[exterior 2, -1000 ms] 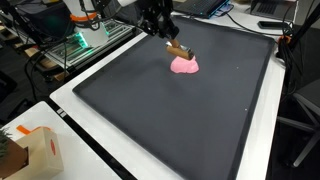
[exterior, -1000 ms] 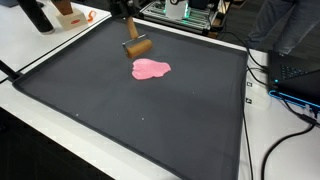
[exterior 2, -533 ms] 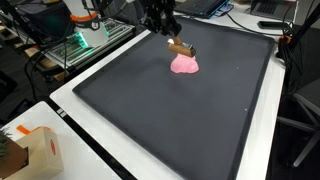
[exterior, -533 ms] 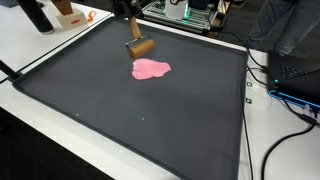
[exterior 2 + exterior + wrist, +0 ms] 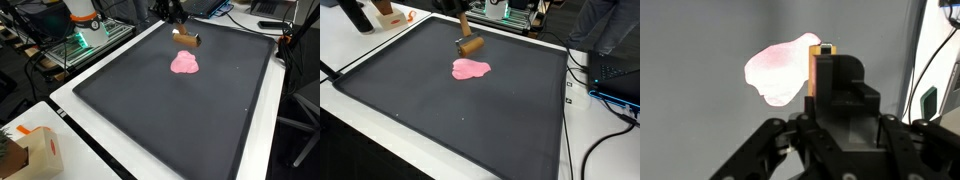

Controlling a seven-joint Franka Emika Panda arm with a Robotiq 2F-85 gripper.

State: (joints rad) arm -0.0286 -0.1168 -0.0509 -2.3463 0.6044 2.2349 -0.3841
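My gripper point(image 5: 464, 26) is shut on the handle of a small wooden roller. It holds the roller in the air above the far part of a large dark mat point(image 5: 450, 110). The roller also shows in an exterior view point(image 5: 188, 38) and in the wrist view point(image 5: 821, 70). A pink piece of dough point(image 5: 471, 69) lies flat on the mat just below and in front of the roller; it also shows in an exterior view point(image 5: 184, 63) and in the wrist view point(image 5: 780, 72).
The mat lies on a white table point(image 5: 360, 50). Electronics with green lights point(image 5: 505, 12) stand behind the mat. Cables and a laptop point(image 5: 615, 80) lie beside it. A cardboard box point(image 5: 30, 150) sits at a table corner.
My gripper has lifted the roller up and away from the pink dough, toward the far edge of the mat. The dough has not moved.
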